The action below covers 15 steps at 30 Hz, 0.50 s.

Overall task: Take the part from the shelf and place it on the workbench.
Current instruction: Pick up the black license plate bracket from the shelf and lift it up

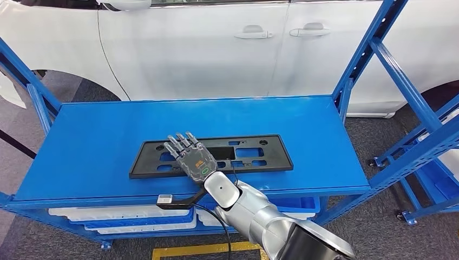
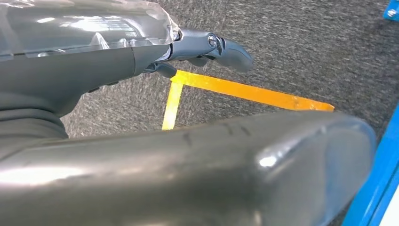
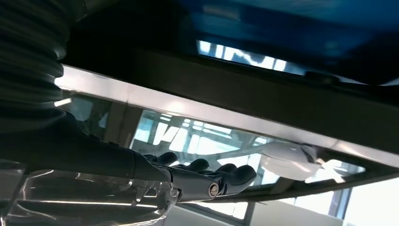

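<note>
Centrally on the blue shelf, nearer its front edge, lies a long black part, long axis parallel to that edge. Right hand rests over its left half, fingers slightly apart, gripping nothing. Left hand hangs floorward, its finger state unclear.

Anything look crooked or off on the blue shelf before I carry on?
Nothing stands out. The black part lies flat on the blue shelf top, roughly parallel to its front edge, with the right hand over its left half. No damage or spill is visible.
</note>
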### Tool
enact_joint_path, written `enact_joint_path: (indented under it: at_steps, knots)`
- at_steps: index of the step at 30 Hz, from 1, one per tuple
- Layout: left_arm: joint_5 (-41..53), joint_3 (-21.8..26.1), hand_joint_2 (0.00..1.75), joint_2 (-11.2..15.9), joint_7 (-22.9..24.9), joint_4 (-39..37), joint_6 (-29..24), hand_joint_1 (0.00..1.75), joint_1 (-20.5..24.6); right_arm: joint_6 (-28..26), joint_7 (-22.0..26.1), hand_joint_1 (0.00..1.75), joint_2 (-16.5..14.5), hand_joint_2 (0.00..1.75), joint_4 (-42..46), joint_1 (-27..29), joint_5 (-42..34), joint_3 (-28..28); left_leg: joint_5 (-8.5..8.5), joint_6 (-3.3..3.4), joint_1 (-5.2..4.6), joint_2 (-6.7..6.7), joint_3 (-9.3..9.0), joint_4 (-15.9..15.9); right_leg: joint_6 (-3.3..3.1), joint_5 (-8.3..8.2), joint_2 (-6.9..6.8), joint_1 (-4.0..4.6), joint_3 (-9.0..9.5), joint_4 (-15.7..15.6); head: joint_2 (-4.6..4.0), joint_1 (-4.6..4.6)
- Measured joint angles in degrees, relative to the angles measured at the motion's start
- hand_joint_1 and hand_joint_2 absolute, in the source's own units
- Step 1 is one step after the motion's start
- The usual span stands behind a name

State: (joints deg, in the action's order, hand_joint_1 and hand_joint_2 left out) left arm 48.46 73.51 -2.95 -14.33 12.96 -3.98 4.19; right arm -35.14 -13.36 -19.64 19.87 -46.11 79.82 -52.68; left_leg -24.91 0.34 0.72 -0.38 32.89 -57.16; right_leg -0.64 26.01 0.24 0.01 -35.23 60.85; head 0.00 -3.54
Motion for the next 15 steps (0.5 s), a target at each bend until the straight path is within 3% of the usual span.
enact_joint_path:
  at_steps: [2,5,7,9,10,11,12,13,14,15]
  knots:
    - [0.16,-0.01,0.0,0.1,-0.05,0.0,0.14,0.0,0.0,0.31,-0.93,0.0,0.44,1.75,-0.76,-0.51,0.55,0.0,-0.06,-0.56,-0.11,0.02,0.14,-0.07,-0.43,-0.58,0.0,0.3,1.14,-2.82,0.0,0.0]
    - [0.27,-0.02,0.0,0.24,-0.08,0.0,0.19,0.0,0.03,0.33,-1.27,0.0,0.9,1.75,-1.44,-1.09,0.8,0.0,-0.63,-1.58,0.03,0.09,0.3,-0.56,-1.2,-0.89,0.06,0.19,1.29,-3.3,0.0,-0.01]
    - [0.31,-0.03,0.0,0.33,-0.09,0.0,0.21,0.0,0.07,0.35,-1.3,0.0,0.95,1.75,-1.74,-1.37,0.93,0.0,-3.36,-2.17,0.11,0.12,2.16,-4.98,-1.62,-1.05,-0.02,-0.1,1.49,-3.63,0.0,-0.01]
    - [0.31,-0.03,0.0,0.47,-0.09,0.0,0.21,0.0,0.03,0.37,-1.31,0.0,1.03,1.75,-2.05,-1.36,1.0,0.0,-7.09,-2.63,0.15,0.13,5.85,-13.03,-1.77,-1.01,-0.05,-0.05,1.46,-3.63,0.0,0.0]
    - [0.31,-0.03,0.0,0.54,-0.09,0.0,0.2,0.0,-0.02,0.37,-1.31,0.0,1.08,1.75,-2.19,-1.34,1.01,0.0,-7.97,-2.74,0.16,0.13,7.31,-16.03,-1.8,-0.99,-0.05,-0.02,1.47,-3.61,0.0,0.0]
    - [0.31,-0.03,0.0,0.56,-0.09,0.0,0.21,0.0,-0.06,0.37,-1.31,0.0,1.12,1.75,-2.31,-1.34,1.02,0.0,-7.75,-2.78,0.16,0.13,7.82,-17.03,-1.82,-0.96,-0.04,-0.01,1.53,-3.6,0.0,0.0]
    - [0.31,-0.03,0.0,0.58,-0.09,0.0,0.21,0.0,-0.07,0.42,-1.35,0.0,1.14,1.75,-2.39,-1.37,1.06,0.0,-6.32,-2.73,0.16,0.13,7.09,-15.44,-1.8,-0.92,0.0,-0.01,1.66,-3.59,0.0,0.0]
    - [0.31,-0.03,0.0,0.6,-0.09,0.0,0.23,0.0,-0.06,0.65,-1.57,0.0,1.15,1.75,-2.45,-1.42,1.22,0.0,-4.12,-2.6,0.16,0.13,5.28,-11.7,-1.74,-0.84,0.04,-0.02,1.85,-3.57,0.0,0.0]
    - [0.31,-0.03,0.0,0.64,-0.1,0.0,0.28,0.0,-0.03,1.08,-1.96,0.32,1.16,1.75,-2.49,-1.51,1.47,0.0,-2.19,-2.4,0.13,0.13,3.05,-7.17,-1.62,-0.75,0.08,0.01,2.02,-3.57,0.0,0.0]
    - [0.32,-0.03,0.0,0.69,-0.11,0.0,0.35,0.0,0.03,1.69,-2.51,0.75,1.21,1.75,-2.52,-1.64,1.81,0.0,-0.81,-2.07,0.01,0.1,1.11,-3.24,-1.44,-0.67,0.14,0.1,2.09,-3.5,0.0,0.0]
